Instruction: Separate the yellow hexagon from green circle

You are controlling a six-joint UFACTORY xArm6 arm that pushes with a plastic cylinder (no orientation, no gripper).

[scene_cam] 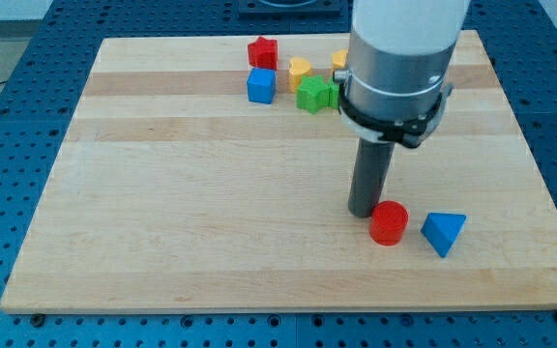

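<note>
Nearest the lens, a blue triangle (443, 232) and red cylinder (389, 222) sit at my tip (363, 211), which touches the cylinder's left; no jaws exist. Far behind, a yellow block (340, 59), likely the hexagon, peeks beside the arm, the green circle hidden.

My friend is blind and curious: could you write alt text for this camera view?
A robot arm's dark rod stands on a wooden board, my tip just left of a red cylinder, with a blue triangle further right. Near the view's top cluster a red block, blue cube, green block and yellow pieces.
</note>
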